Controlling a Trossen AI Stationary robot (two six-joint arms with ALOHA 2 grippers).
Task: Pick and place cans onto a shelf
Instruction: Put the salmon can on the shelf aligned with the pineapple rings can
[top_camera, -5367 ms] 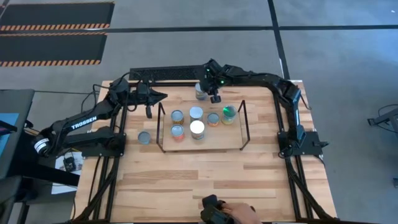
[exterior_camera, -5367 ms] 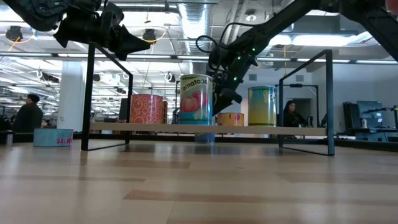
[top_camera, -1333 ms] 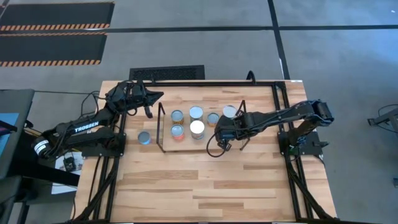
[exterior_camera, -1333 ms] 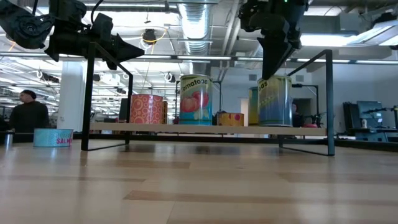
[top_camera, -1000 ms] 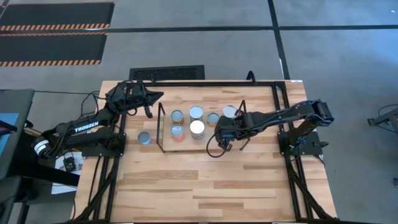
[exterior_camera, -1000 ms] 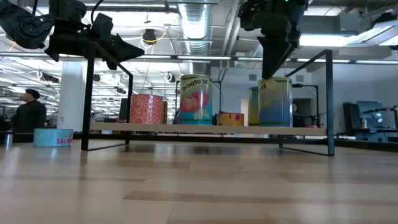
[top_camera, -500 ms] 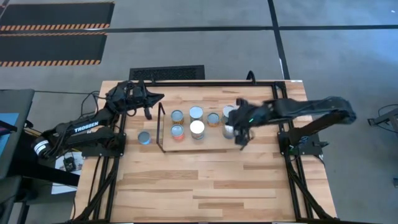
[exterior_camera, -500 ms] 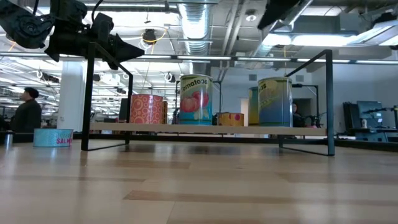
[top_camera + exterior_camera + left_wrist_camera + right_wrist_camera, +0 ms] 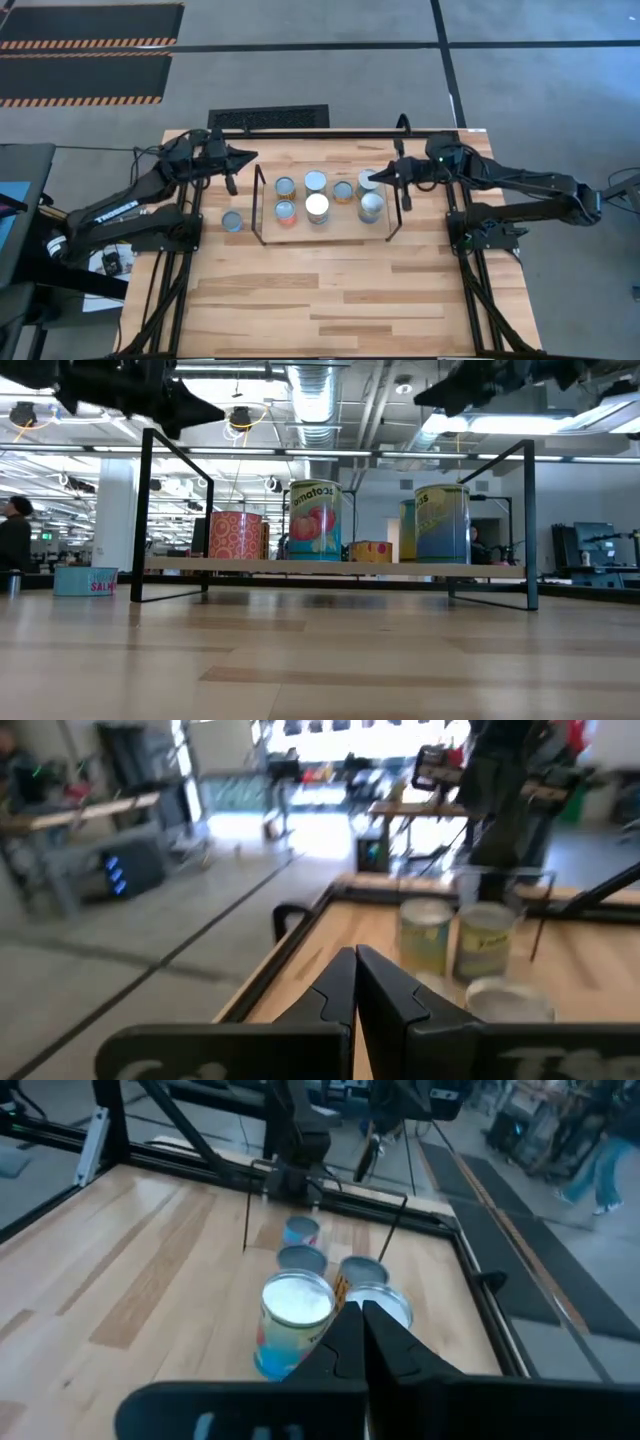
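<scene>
The big light-wood tabletop (image 9: 330,290) carries the low light-wood shelf with black wire uprights (image 9: 322,228) near its centre. Seven small tins with silvery or white tops (image 9: 316,207) stand on the shelf in two rows, and one stray flat tin (image 9: 232,221) lies on the table off the shelf's nine o'clock end. The left arm's dark gripper (image 9: 251,154) hangs off the shelf's ten o'clock corner, fingers pinched together, empty. The right arm's dark gripper (image 9: 372,178) hovers at the shelf's two o'clock corner, fingers closed on nothing, well above the tin there (image 9: 369,180).
</scene>
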